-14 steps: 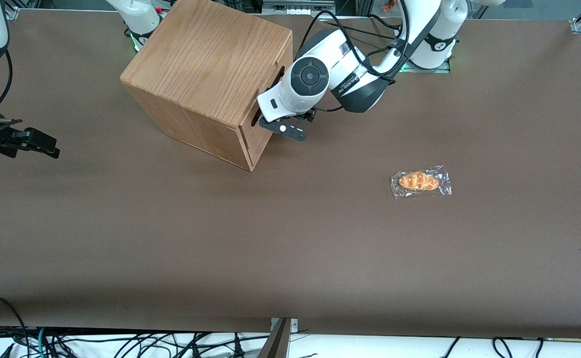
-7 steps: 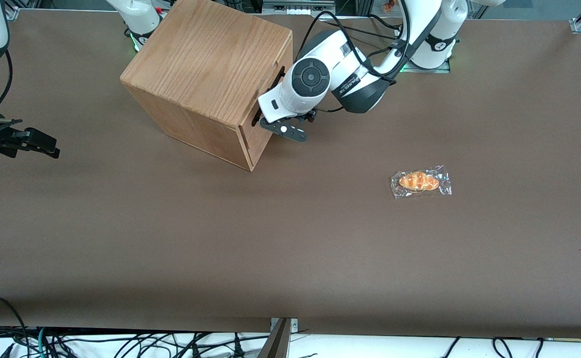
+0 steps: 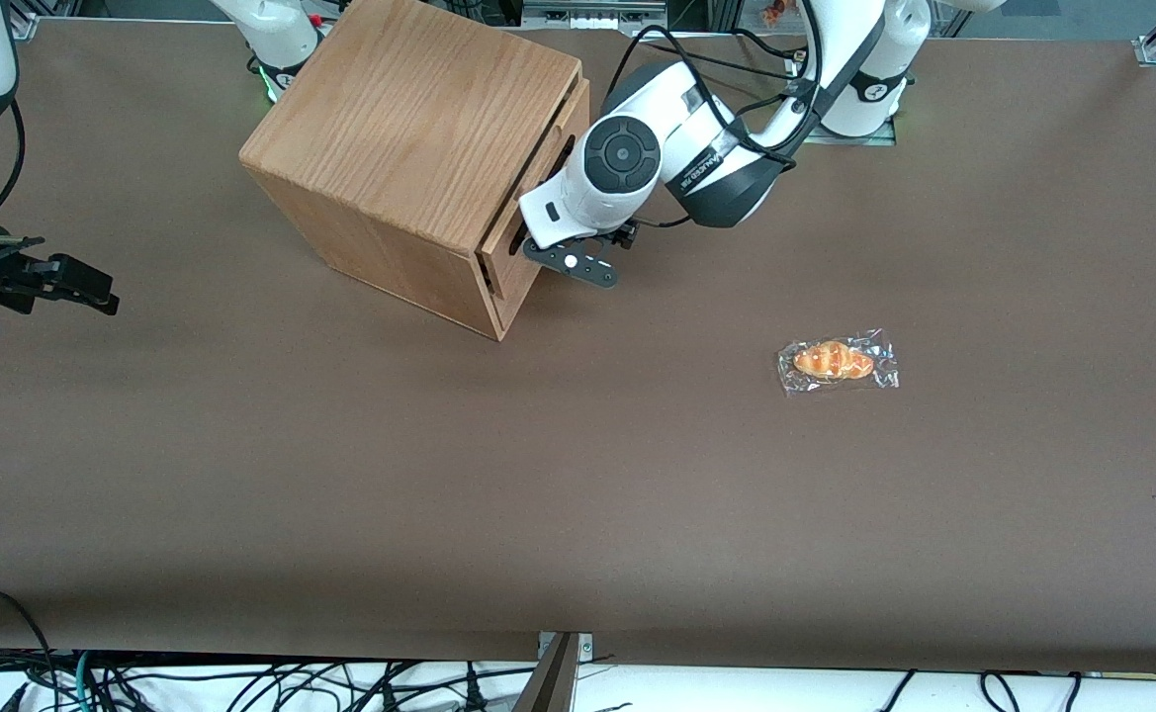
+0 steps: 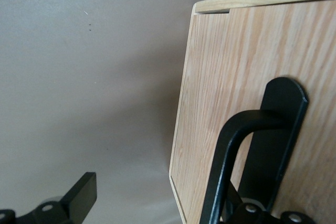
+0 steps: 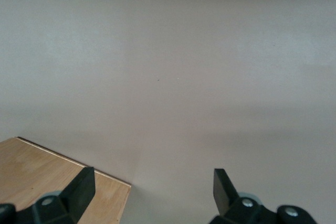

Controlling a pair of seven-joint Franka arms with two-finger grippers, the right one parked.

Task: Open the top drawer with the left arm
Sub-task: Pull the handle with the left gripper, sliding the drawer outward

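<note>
The front view looks steeply down on the whole bench from high up. The left wrist view sits very close to the drawer front and handle, which the front view also shows.

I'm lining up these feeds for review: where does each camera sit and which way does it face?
Front view: high, facing the table; shows left arm, gripper at the top drawer.
Left wrist view: faces drawer front and handle, shared with front view.
Right wrist view: looks down at table, cabinet corner; own fingers show.
</note>
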